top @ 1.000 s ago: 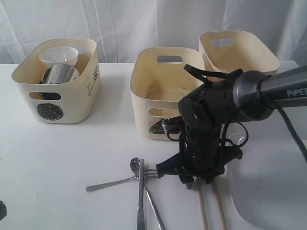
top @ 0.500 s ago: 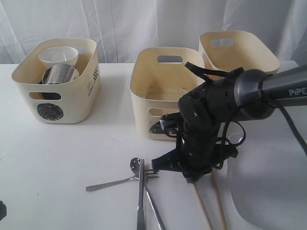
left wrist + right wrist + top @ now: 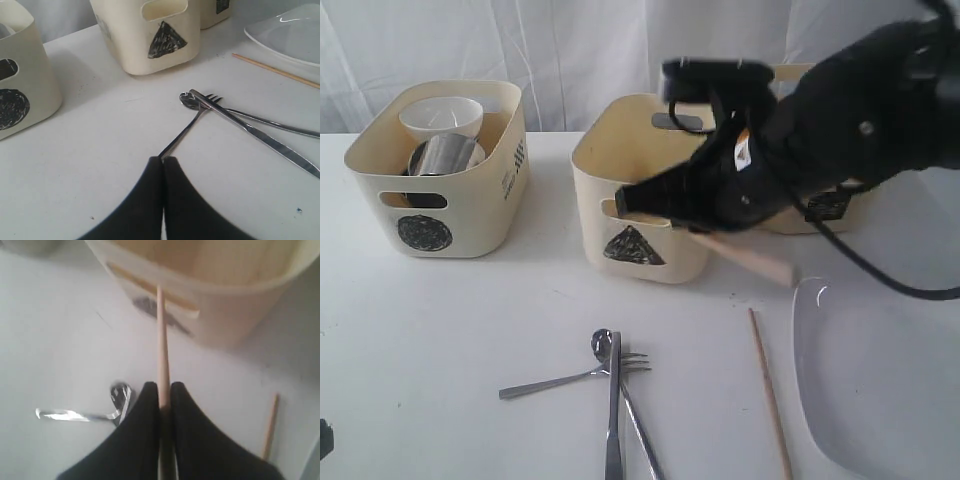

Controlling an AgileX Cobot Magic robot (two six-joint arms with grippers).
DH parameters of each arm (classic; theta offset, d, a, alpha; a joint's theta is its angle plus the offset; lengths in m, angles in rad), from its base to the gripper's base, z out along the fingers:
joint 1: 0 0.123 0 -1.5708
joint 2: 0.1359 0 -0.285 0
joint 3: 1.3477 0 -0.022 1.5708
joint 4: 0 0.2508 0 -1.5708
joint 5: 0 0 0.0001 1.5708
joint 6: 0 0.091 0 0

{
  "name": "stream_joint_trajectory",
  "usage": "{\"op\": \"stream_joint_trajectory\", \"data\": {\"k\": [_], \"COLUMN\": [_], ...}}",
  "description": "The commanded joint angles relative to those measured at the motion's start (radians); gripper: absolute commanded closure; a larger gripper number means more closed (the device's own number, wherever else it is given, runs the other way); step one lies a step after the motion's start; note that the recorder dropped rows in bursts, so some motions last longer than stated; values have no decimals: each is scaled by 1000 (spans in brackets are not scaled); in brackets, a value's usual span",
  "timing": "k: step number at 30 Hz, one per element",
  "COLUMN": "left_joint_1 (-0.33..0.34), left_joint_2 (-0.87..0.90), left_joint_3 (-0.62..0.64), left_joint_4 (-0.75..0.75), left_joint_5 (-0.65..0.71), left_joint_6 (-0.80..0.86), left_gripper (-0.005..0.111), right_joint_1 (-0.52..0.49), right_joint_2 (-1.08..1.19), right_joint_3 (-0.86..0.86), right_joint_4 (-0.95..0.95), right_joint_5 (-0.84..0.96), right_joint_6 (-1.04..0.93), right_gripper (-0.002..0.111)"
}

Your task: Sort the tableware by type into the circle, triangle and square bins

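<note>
Right gripper (image 3: pixel 163 387): fingers pinching one chopstick (image 3: pixel 161 340), up off the table
Held chopstick: its far end is at the triangle bin (image 3: pixel 635 245), by the front rim (touching or not, hard to tell)
Other chopstick (image 3: pixel 770 395): flat on the table, beside the plate (image 3: pixel 880 410)
Left gripper (image 3: pixel 163 167): fingers pressed together, empty, up off the table
Spoon (image 3: pixel 603 344), knife (image 3: pixel 613 420): crossed with the fork
</note>
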Motion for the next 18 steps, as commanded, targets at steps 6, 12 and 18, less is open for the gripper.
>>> {"op": "stream_joint_trajectory", "data": {"k": [6,12,18], "left_joint_1": [-3,-3,-3], "left_joint_2": [-5,-5,-5], "left_joint_3": [4,4,4], "left_joint_4": [-12,-12,-12], "left_joint_5": [0,0,0], "left_joint_6": [0,0,0], "left_gripper": [107,107,107], "right_joint_1": [-16,-16,-16], "right_joint_2": [-68,-64,-60], "right_joint_3": [-56,-54,-49], "right_joint_4": [-63,-63,-63], "right_joint_5": [-126,-116,-83], "right_joint_6": [-55,-55,-55], "right_gripper": [108,108,108]}}
